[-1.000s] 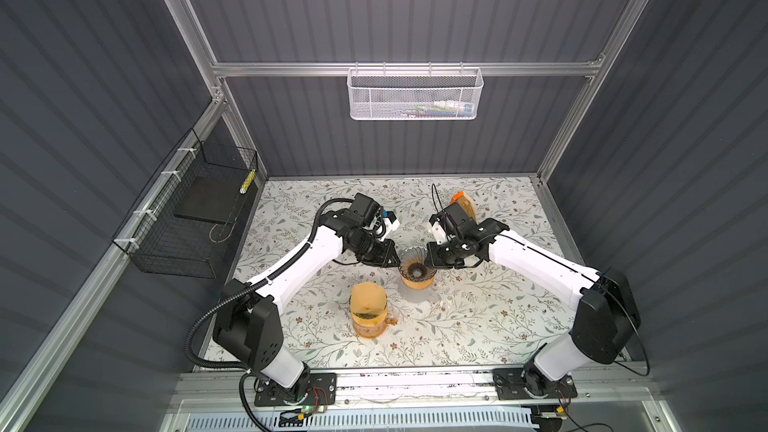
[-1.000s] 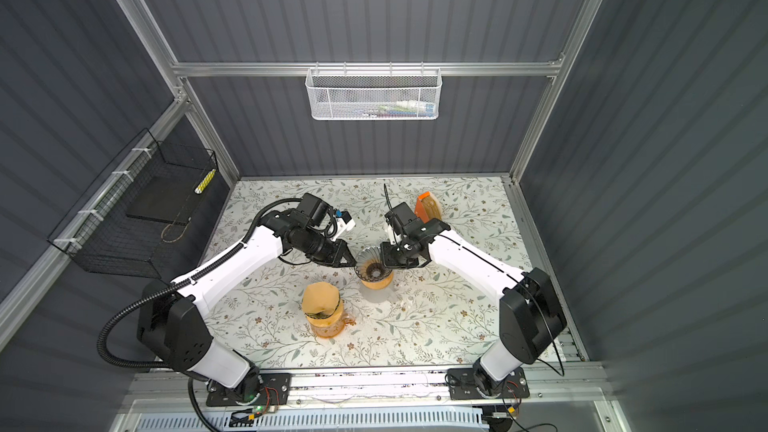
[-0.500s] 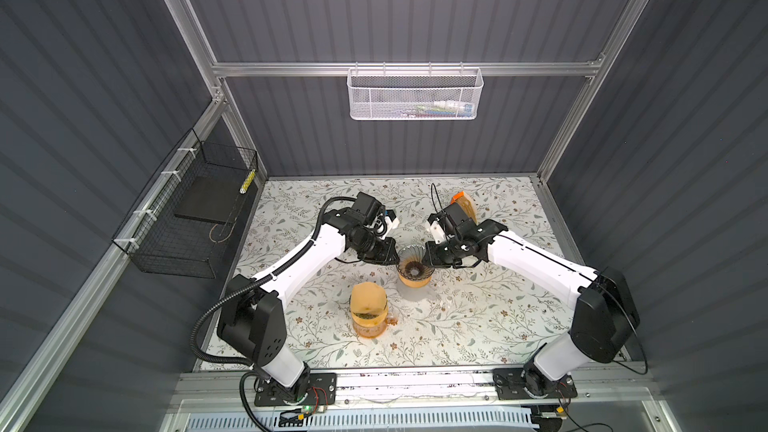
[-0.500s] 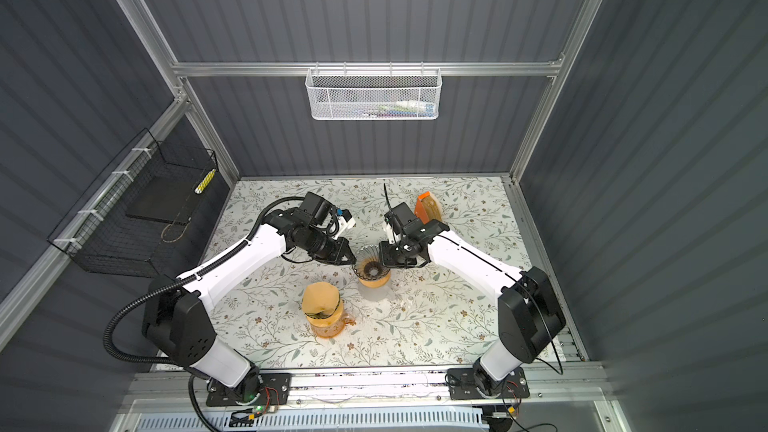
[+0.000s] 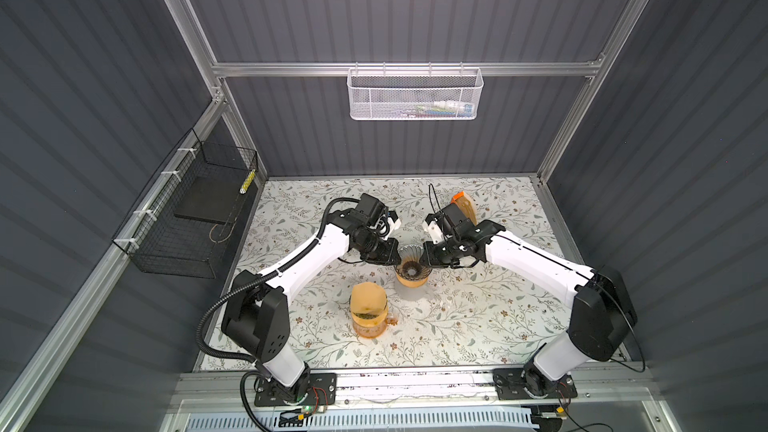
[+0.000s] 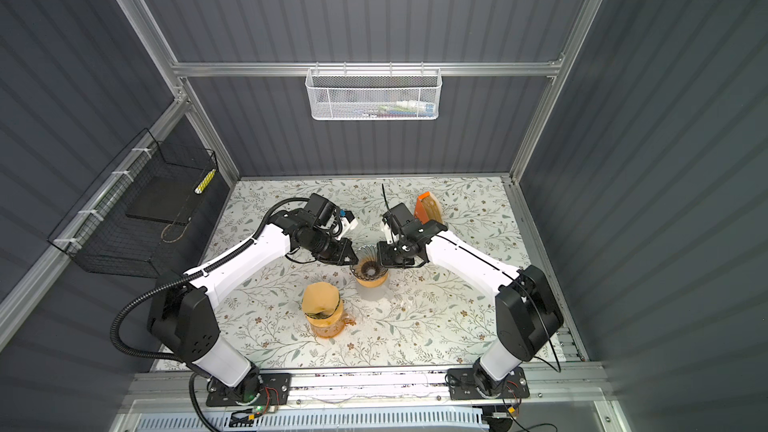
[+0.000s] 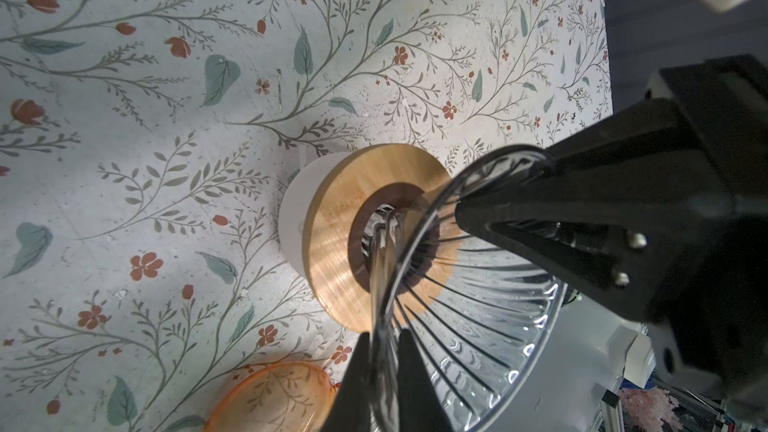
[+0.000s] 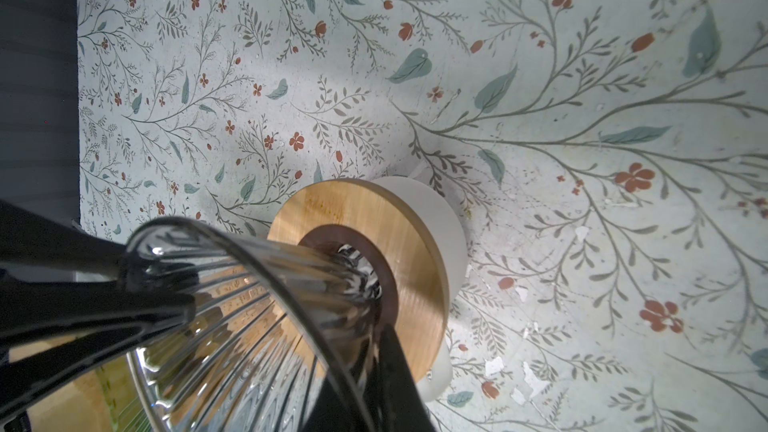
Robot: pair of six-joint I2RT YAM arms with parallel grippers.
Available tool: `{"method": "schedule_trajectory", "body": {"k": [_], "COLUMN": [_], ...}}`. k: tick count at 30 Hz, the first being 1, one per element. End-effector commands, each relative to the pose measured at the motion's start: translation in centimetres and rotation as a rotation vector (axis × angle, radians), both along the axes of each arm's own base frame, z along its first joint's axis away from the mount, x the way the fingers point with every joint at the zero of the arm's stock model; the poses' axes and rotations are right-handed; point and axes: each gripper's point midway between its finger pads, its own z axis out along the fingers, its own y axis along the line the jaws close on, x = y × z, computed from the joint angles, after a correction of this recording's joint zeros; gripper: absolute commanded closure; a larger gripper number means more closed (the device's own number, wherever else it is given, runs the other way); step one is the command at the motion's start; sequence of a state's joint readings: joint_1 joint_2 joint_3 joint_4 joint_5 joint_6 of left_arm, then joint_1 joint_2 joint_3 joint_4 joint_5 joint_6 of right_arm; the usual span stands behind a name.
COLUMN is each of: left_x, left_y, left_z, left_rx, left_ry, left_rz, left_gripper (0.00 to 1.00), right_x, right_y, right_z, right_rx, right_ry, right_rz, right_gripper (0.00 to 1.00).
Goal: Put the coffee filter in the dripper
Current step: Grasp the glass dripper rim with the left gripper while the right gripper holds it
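Overhead, two white robot arms meet at the middle of a floral-patterned table [image 5: 478, 317]. Between them stands a clear ribbed glass dripper [image 5: 412, 263], seated on a round wooden collar [image 7: 340, 218] atop a white cup [image 7: 291, 218]. The left gripper [image 5: 395, 257] reaches the dripper from the left; its wrist camera shows its two black fingers [image 7: 357, 388] drawn close together, one on each side of the glass wall, pinching the rim. The right gripper [image 5: 426, 257] meets the opposite side of the rim, its jaws likewise closed on the glass edge. The brown paper coffee filter [image 5: 368, 299] is not in the dripper: it sits on top of an orange glass mug [image 5: 370, 328], apart from the dripper and nearer the front edge of the table, in both top views
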State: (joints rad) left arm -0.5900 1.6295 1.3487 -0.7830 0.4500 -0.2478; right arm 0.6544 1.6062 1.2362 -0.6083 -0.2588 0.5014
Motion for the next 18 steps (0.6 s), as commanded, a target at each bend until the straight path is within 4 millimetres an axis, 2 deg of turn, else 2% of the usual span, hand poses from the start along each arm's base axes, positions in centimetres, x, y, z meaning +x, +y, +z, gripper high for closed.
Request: {"method": "schedule_trajectory", "body": {"k": [1, 10, 18], "left_x": [-1.0, -1.4, -1.5], "left_y": [0.5, 0.5, 0.6], "left_z": [-1.5, -2.4, -3.2], "left_rx": [0.044, 0.052, 0.072], "left_ry": [0.051, 0.071, 0.081], "left_rz": [0.002, 0.001, -0.001], "left_gripper": [0.86, 0.86, 0.87], "right_x": [-2.4, -2.9, -3.1], "right_y": [-3.2, -4.1, -4.2], "right_z": [-5.9, -7.2, -8.2], "right_rx": [-0.202, -0.263, -0.281], "right_ry": [0.156, 0.186, 0.203], "right_rz": [-0.026, -0.038, -0.04], "right_gripper": [1.0, 1.0, 1.0]}}
